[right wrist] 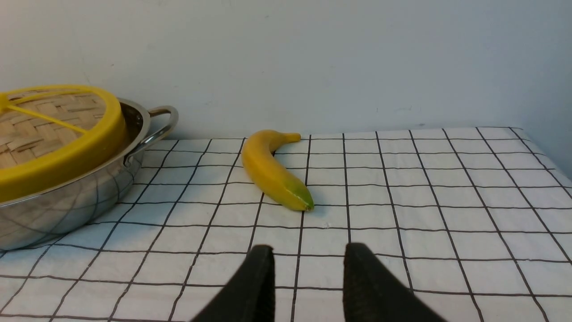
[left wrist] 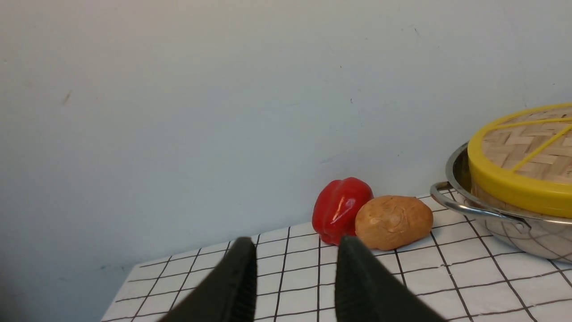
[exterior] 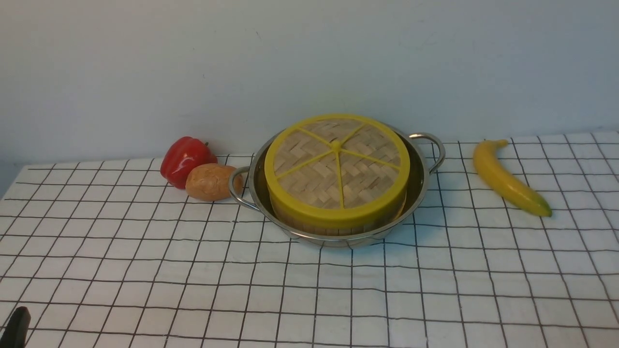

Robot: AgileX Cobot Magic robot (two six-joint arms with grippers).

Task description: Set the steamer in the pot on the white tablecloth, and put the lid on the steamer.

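We see little left to go wrong: our left gripper (left wrist: 295,277) hangs part open and empty facing the red bell pepper (exterior: 186,159) and potato (exterior: 212,181) at the pot's nine o'clock, so a careless sweep could knock them into its handle. The pot (exterior: 420,186) on the white tablecloth (exterior: 145,270) holds the steamer (exterior: 338,224), capped by the lid (exterior: 337,166); its contents are hidden. Our right gripper (right wrist: 308,281), likewise part open and empty, faces the banana (exterior: 508,179) at three o'clock
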